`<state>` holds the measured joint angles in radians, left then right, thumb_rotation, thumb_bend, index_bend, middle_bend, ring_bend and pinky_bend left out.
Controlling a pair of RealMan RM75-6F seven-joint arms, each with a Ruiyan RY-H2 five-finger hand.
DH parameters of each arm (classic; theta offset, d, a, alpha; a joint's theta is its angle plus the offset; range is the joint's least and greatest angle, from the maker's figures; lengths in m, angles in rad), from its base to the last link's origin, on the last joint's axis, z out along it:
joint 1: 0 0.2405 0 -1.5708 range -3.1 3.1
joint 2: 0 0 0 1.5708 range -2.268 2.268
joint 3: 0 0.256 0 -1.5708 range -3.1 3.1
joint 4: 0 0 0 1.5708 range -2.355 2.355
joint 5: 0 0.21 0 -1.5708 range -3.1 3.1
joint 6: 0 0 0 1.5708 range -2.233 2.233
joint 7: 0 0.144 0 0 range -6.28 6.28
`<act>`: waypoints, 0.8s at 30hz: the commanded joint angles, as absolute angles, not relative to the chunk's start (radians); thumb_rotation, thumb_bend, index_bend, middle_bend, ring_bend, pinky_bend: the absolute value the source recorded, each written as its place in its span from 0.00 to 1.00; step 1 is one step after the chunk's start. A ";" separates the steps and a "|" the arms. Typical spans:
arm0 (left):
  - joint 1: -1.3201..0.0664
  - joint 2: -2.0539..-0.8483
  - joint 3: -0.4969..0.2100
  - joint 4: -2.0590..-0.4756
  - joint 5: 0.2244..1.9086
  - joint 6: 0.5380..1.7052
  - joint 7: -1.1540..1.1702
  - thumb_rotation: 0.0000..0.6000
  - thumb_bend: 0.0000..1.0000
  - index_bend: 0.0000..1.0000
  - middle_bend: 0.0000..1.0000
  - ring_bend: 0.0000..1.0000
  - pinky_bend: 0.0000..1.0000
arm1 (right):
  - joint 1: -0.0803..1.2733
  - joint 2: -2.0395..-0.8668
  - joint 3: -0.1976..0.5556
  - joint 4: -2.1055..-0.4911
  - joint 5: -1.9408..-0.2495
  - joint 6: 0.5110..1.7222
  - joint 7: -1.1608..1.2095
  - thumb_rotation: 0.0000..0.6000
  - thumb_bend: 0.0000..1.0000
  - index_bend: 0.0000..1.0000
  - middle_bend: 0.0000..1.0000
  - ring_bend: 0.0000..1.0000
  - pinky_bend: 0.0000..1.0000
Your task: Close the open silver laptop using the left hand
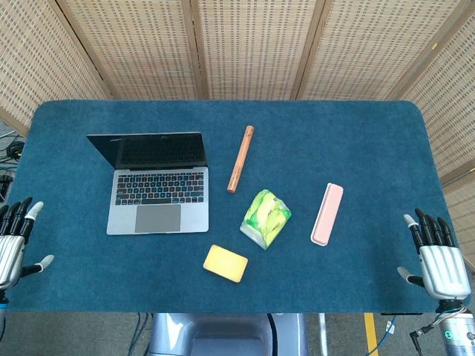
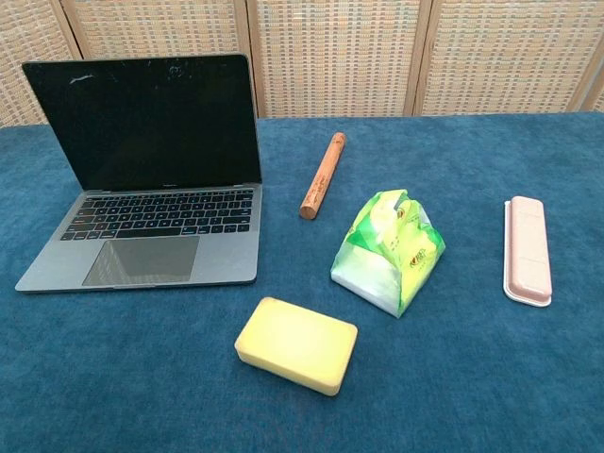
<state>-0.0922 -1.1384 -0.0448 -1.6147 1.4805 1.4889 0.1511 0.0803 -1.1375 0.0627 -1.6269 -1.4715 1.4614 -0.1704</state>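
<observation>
Left hand (image 1: 15, 241) rests at the bench (image 1: 356, 141) edge, fingers spread, grasping nothing; right hand (image 1: 438, 256) likewise released. The silver laptop (image 1: 158, 194) stands open on the bench's left side, well apart from the left hand. Risk: pressing the lid off-centre could skid the laptop toward the wooden rod (image 1: 240, 158).

Tabletop (image 1: 356, 133): left hand (image 1: 13, 236) at its left edge, right hand (image 1: 438, 256) at its right edge, both fingers apart, holding nothing. Laptop (image 1: 157, 194): nearest the left hand, to its right, lid raised. Wooden rod (image 1: 240, 158): right of the laptop, beyond it. Sponge block (image 1: 225, 263): near front edge, between the hands. Tissue pack (image 1: 265, 219): just behind and right of the block. Flat case (image 1: 327, 213): closest item to the right hand, to its left.
</observation>
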 commanded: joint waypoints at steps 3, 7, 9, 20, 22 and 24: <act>-0.093 -1.139 -0.043 -1.615 1.481 1.487 0.153 1.00 0.08 0.00 0.00 0.00 0.00 | 0.081 -1.138 0.062 -1.628 -1.470 1.459 -0.173 1.00 0.05 0.00 0.00 0.00 0.00; -0.091 -1.139 -0.043 -1.616 1.484 1.491 0.154 1.00 0.08 0.00 0.00 0.00 0.00 | 0.079 -1.137 0.060 -1.632 -1.476 1.463 -0.172 1.00 0.05 0.00 0.00 0.00 0.00; -0.090 -1.138 -0.043 -1.617 1.485 1.495 0.153 1.00 0.09 0.00 0.00 0.00 0.00 | 0.078 -1.137 0.059 -1.632 -1.479 1.467 -0.172 1.00 0.05 0.00 0.00 0.00 0.00; -0.090 -1.138 -0.048 -1.614 1.477 1.494 0.144 1.00 0.09 0.00 0.00 0.00 0.00 | 0.085 -1.141 0.058 -1.631 -1.477 1.453 -0.180 1.00 0.05 0.00 0.00 0.00 0.00; -0.090 -1.138 -0.048 -1.615 1.479 1.496 0.147 1.00 0.09 0.00 0.00 0.00 0.00 | 0.084 -1.141 0.058 -1.630 -1.480 1.457 -0.178 1.00 0.05 0.00 0.00 0.00 0.00; -0.090 -1.138 -0.047 -1.618 1.483 1.497 0.150 1.00 0.09 0.00 0.00 0.00 0.00 | 0.082 -1.140 0.057 -1.629 -1.482 1.460 -0.175 1.00 0.05 0.00 0.00 0.00 0.00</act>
<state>-0.0899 -1.1382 -0.0476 -1.6168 1.4815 1.4968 0.1490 0.0822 -1.1403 0.0570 -1.6292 -1.4817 1.4596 -0.1757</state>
